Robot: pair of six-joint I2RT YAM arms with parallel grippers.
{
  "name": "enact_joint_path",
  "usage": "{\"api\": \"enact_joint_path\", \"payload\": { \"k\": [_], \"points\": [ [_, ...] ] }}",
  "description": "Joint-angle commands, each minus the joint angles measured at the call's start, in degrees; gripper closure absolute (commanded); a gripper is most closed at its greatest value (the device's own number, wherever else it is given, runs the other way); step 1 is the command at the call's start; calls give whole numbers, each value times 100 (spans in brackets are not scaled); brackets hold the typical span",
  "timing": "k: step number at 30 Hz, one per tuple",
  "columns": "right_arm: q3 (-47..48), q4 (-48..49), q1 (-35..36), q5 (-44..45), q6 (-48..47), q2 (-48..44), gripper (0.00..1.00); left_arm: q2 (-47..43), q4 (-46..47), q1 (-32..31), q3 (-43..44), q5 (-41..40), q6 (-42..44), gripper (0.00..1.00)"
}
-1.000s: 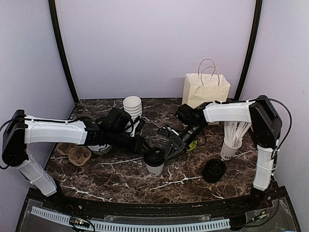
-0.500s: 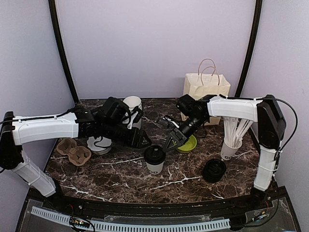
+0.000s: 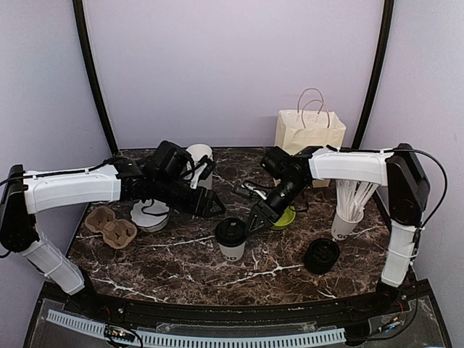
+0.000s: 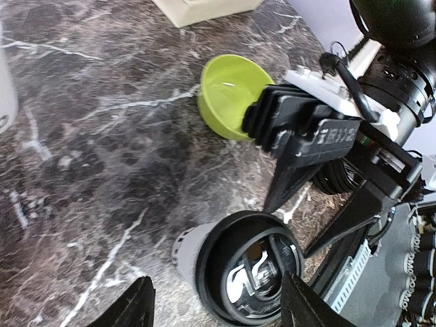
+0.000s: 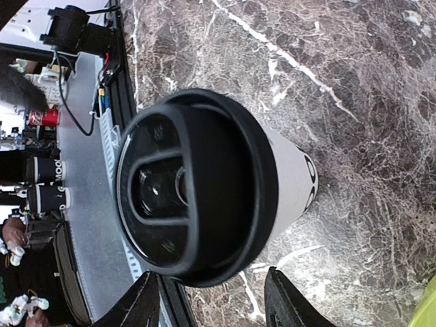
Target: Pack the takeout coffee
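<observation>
One takeout coffee [image 3: 232,239], a white paper cup with dark lettering and a black lid, stands upright at the table's middle front. It also appears in the left wrist view as the lidded cup [image 4: 248,276] and in the right wrist view as the same cup [image 5: 197,187]. My left gripper [image 3: 214,209] hovers just up and left of it, open [image 4: 218,310], fingers astride but clear of the lid. My right gripper [image 3: 255,214] sits just right of the cup, also open [image 5: 216,306], with the lid between its fingertips but not gripped.
A cream paper bag [image 3: 309,134] stands at the back right. A lime-green bowl [image 3: 284,216] lies behind the right gripper. Other items: a cup of white sticks [image 3: 348,217], black lids [image 3: 321,255], stacked white cups [image 3: 199,161], a cardboard cup carrier [image 3: 111,226].
Both grippers were at the cup's lid a second ago. They have opened; the left has drawn back up-left, the right has barely moved. The cup stays standing.
</observation>
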Motion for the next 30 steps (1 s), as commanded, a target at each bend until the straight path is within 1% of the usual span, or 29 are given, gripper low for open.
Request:
{"api": "enact_joint_path", "payload": {
  "k": [1, 7, 11, 16, 20, 24, 25, 28, 30],
  "points": [
    [282, 28, -59, 329, 76, 141, 52, 130, 484, 2, -78, 731, 100, 34],
    [725, -17, -316, 418, 130, 401, 56, -198, 622, 0, -484, 668, -116, 35],
    [1158, -191, -407, 377, 81, 798, 57, -391, 638, 5, -663, 640, -236, 36],
    [1355, -282, -440, 323, 33, 839, 57, -624, 526, 0, -706, 251, -370, 36],
    [1034, -247, -518, 493, 16, 478, 53, -669, 440, 12, -689, -70, -603, 37],
    [485, -90, -673, 482, 34, 41, 46, -505, 371, 111, -682, -169, -854, 43],
    [358, -95, -676, 414, -24, -54, 44, -486, 464, 171, -726, -107, -892, 44],
    [-81, -64, -649, -183, -188, -311, 39, -367, 668, 269, -753, 43, -1021, 48],
    [-273, 5, -547, -437, -234, -399, 36, -270, 834, 300, -727, 165, -1012, 49]
  ]
}}
